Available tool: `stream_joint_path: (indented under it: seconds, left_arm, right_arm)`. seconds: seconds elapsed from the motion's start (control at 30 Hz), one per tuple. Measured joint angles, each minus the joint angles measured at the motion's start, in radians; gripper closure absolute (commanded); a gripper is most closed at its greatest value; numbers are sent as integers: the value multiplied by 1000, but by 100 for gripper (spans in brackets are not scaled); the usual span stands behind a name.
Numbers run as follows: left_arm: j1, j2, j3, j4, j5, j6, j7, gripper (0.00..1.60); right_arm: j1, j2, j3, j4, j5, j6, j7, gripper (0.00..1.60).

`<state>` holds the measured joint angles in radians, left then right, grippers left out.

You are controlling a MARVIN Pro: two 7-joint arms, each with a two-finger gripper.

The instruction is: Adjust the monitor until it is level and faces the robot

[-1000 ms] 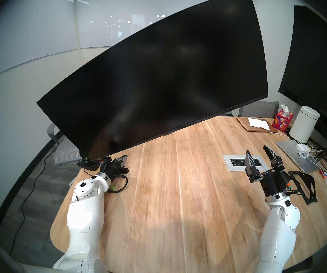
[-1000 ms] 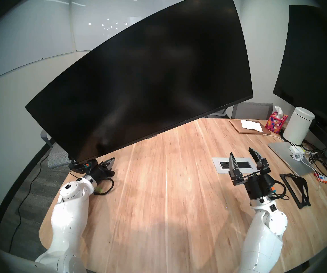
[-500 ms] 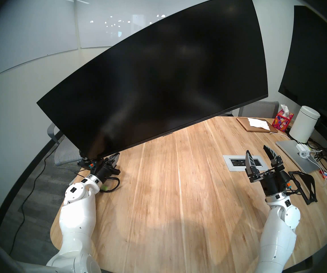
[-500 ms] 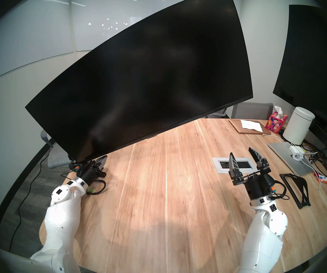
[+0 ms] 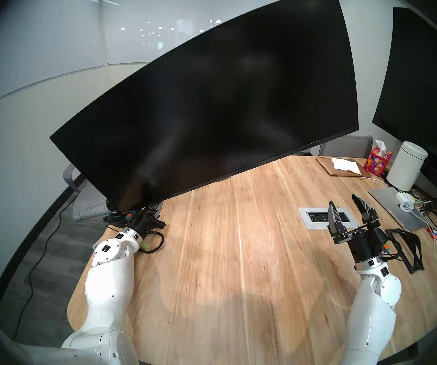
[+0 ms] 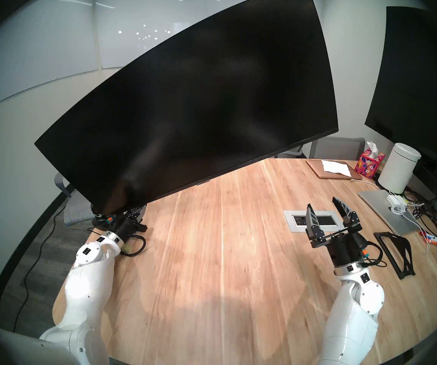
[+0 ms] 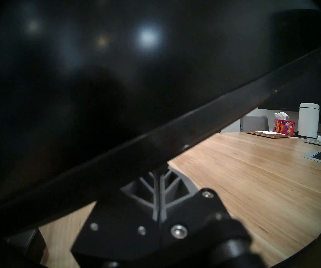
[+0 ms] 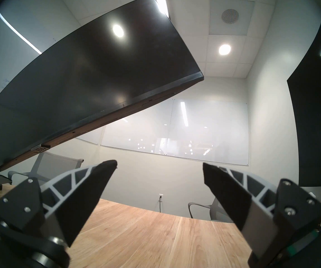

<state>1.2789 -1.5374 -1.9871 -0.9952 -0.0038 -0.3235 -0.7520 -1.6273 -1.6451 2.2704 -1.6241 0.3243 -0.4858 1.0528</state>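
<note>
The monitor point(image 5: 207, 103) hangs crooked over the table point(image 5: 238, 264), its left end low. The left gripper point(image 5: 155, 208), pressed together, sits under that low end, probably to push it up. The right gripper point(image 5: 347, 210) waits spread apart, holding nothing.

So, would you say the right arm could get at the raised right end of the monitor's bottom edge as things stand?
Probably yes. The right gripper hangs open above the table, and only open air shows between it and the raised end of the monitor. Whether the arm stretches that far up, I cannot tell.
</note>
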Motion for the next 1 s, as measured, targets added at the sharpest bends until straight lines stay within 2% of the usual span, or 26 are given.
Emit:
stream_joint_path:
  seconds: [0.33,0.7,1.0]
  left_arm:
    - [4,-23,-30,-4,-38,-16,27,160]
    - [1,-29,-40,-4,-35,-23,37,160]
    - [20,-39,-42,-31,-16,-58,52,160]
  right_arm:
    - [0,0,0,0,0,0,0,0]
    - [0,0,0,0,0,0,0,0]
    - [0,0,0,0,0,0,0,0]
